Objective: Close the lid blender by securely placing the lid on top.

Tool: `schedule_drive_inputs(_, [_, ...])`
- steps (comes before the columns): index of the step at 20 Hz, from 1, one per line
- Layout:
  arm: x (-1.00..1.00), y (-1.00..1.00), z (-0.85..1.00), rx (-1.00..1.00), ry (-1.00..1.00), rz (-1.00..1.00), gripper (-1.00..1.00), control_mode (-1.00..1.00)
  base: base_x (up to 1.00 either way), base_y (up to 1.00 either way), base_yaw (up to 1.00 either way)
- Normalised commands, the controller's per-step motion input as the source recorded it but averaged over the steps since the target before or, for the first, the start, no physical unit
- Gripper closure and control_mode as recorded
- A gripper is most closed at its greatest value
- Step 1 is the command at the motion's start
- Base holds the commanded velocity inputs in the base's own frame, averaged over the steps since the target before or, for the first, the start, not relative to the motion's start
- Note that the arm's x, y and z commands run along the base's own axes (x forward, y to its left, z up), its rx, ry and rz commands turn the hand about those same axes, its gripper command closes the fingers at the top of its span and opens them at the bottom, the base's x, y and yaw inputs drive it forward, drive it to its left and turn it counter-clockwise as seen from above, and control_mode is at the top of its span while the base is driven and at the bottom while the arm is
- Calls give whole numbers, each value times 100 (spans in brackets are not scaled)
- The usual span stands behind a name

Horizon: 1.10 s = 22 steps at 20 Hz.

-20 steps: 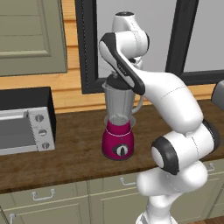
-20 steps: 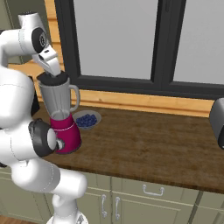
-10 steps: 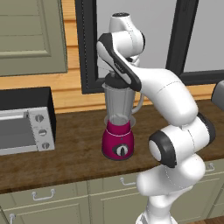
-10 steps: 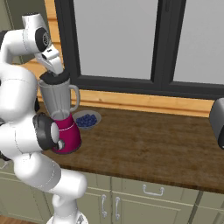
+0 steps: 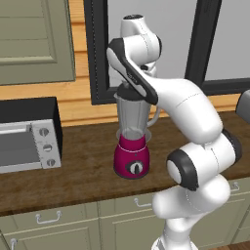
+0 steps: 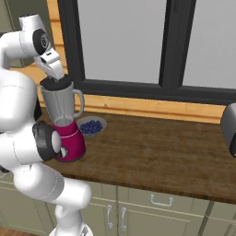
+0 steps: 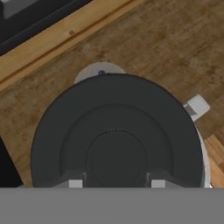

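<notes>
The blender (image 5: 132,146) stands on the wooden counter, its clear jar (image 6: 61,105) on a magenta base (image 6: 71,138). The black round lid (image 6: 57,84) sits at the jar's mouth. From straight above, the lid (image 7: 116,135) covers most of the hand view, with the jar's handle (image 7: 197,107) poking out at the right. My gripper (image 6: 54,73) points down onto the lid and is shut on its raised centre, one fingertip on each side of it. In the left base view my own arm hides most of the hand and part of the lid.
A grey-and-black toaster oven (image 5: 27,141) stands left of the blender. A bowl of blueberries (image 6: 91,125) lies just behind it by the window sill. Another dark appliance (image 6: 229,129) is at the far right. Bare counter (image 6: 161,156) stretches between.
The hand has come down a little with the lid onto the jar's mouth, and the arm's elbow has swung slightly. The blender has not moved.
</notes>
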Motion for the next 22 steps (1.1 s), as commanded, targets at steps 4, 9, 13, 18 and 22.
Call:
schedule_drive_inputs(4, [-24,0,0,0,9,0,100,-100,0,0,0])
schedule_drive_inputs(9, [-15,0,-3,0,12,0,100,-100,0,0,0])
schedule_drive_inputs(13, [-15,0,-14,0,12,0,100,-100,0,0,0])
schedule_drive_inputs(18, [-21,0,-32,0,3,0,100,-100,0,0,0])
schedule_drive_inputs(22, [-24,0,-38,0,-7,0,-100,-100,0,0,0])
